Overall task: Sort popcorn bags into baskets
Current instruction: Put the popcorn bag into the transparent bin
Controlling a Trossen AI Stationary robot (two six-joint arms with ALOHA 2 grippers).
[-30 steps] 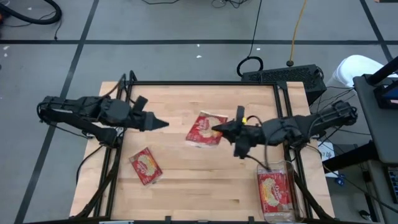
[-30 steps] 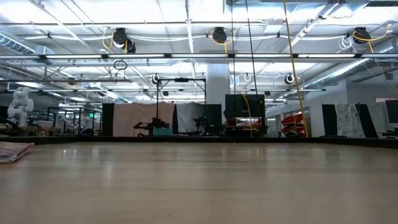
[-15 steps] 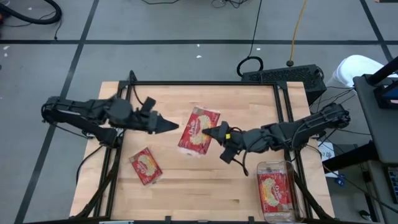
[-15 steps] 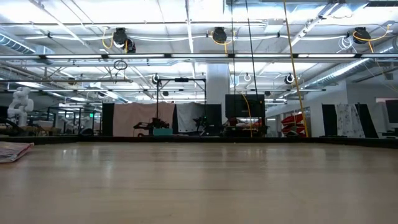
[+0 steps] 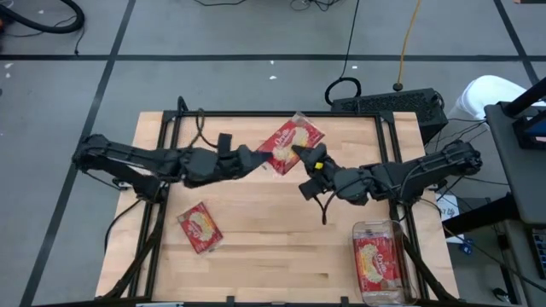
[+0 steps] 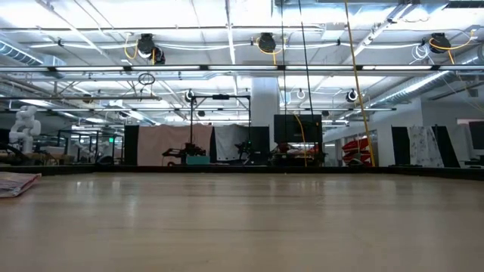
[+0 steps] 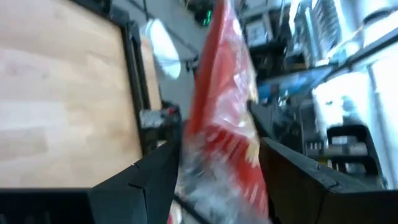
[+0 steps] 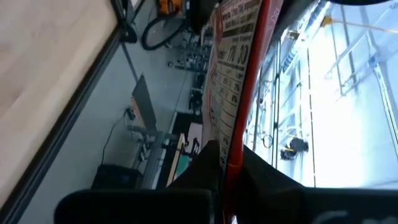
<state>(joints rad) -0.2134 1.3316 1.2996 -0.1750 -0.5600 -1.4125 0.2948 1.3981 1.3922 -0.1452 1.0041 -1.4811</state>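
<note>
Popcorn bag (image 5: 290, 141) held above the table's (image 5: 256, 247) far edge, long axis slanting; right gripper (image 5: 300, 154) pinches its near long side; left gripper (image 5: 260, 157), fingers spread, straddles a corner.

No word, brand or number can be read with certainty. Rows of small black print are seen on the white panel of the flat red popcorn packet (image 8: 231, 68) in the right wrist view, too fine to be made out. No legible signs are found elsewhere.
</note>
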